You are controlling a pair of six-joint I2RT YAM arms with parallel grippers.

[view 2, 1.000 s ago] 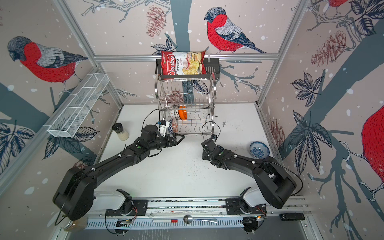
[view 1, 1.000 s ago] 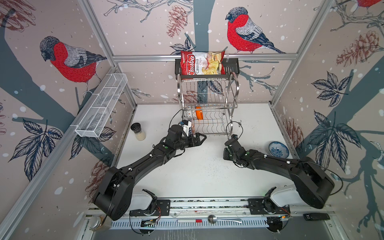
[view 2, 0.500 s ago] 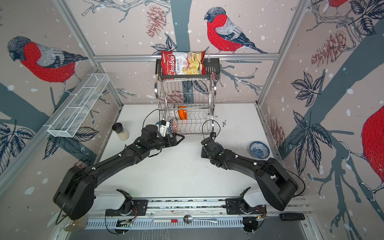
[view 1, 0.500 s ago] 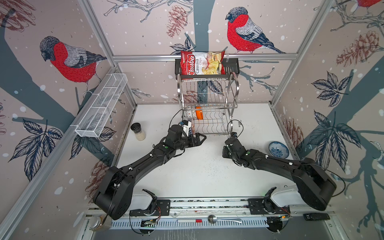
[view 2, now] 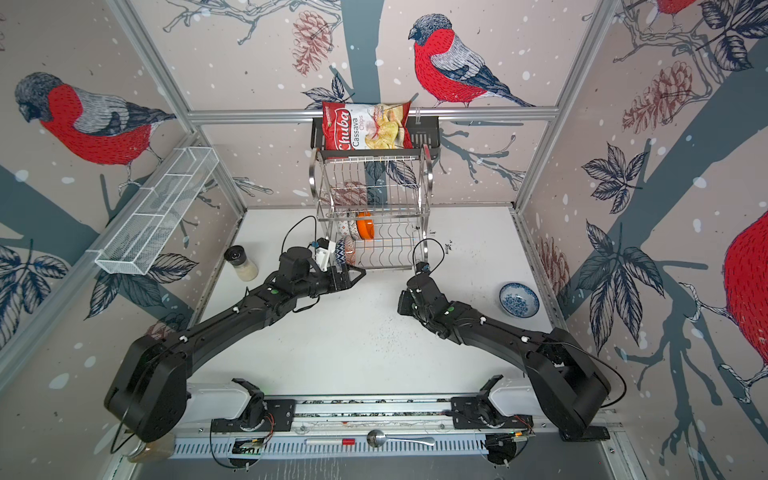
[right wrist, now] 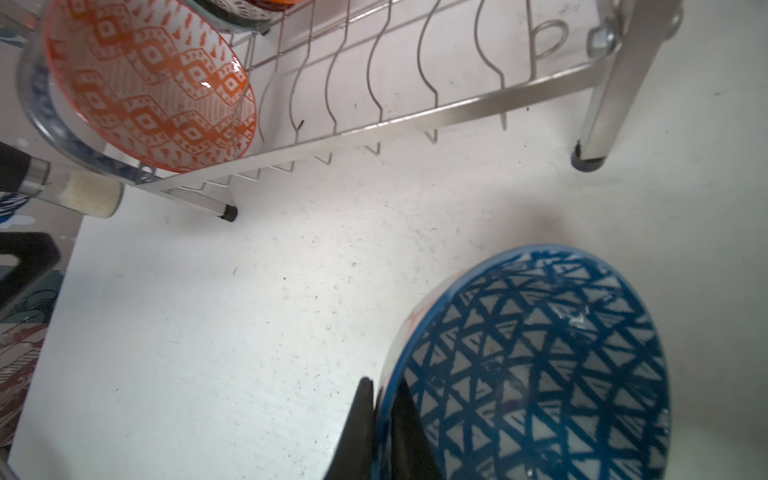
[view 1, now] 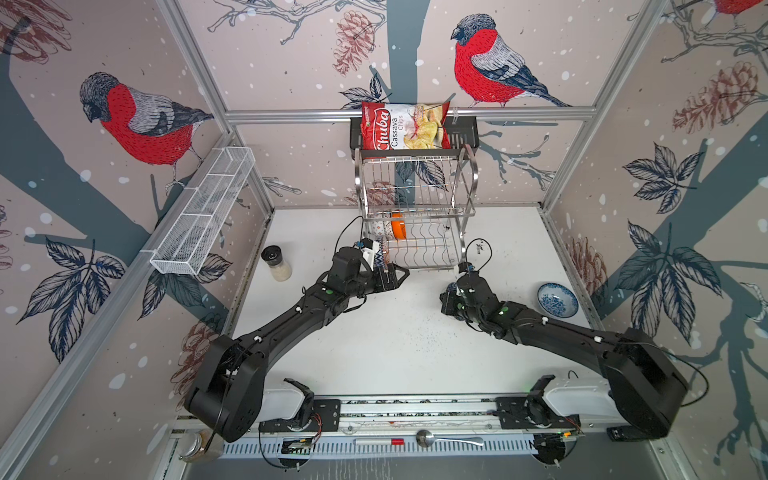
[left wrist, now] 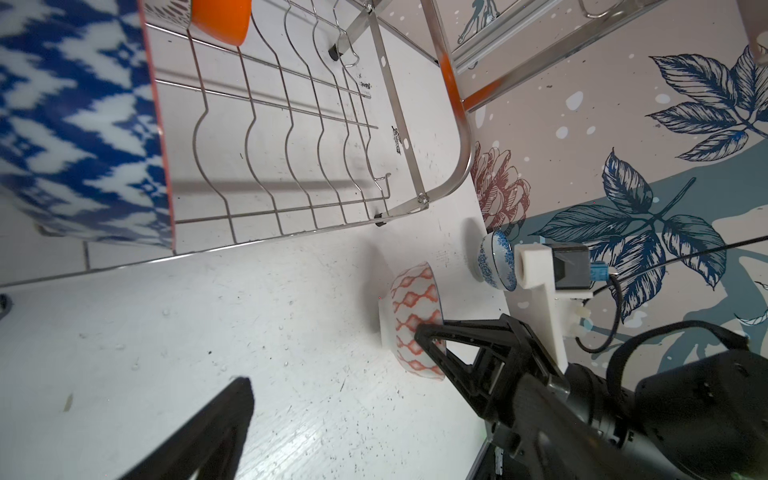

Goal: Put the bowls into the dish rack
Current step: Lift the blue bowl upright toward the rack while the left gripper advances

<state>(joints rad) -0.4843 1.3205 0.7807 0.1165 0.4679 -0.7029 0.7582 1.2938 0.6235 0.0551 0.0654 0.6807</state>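
Spotter: Pickup is your step, I'd say. Your right pincer (right wrist: 382,390) is pressed together on the rim of the triangle bowl (right wrist: 540,374), one finger inside and one outside. From the left wrist view, that bowl looks to be just off the counter (view 1: 374,345), in front of the dish rack (view 1: 419,212) and near its front right leg.

Checker: Your left pincer (view 1: 395,277) is spread wide with nothing in it. It sits by the rack's front left corner, close to the zigzag bowl (left wrist: 75,124) standing at that end of the lower shelf. The orange bowl (view 1: 398,226) stands on the same shelf.

Spotter: Next you likely need to keep lifting straight. Then turn the wrist so the bowl goes in on edge. The free wires to the right of the orange bowl look like the best slot. A rim pinch is a thin hold and the bowl may swing, so go gently under the upper shelf.

Checker: As for pose, your right arm lies low, stretched from its near right base in toward the middle, with the wrist bent down over the bowl. Your left arm runs diagonally from its near left base to the rack, pincer pointing across the rack's front. It may sit in your path, so consider drawing it back first. The floral bowl (view 1: 557,300) waits on the counter by the right wall, well apart.
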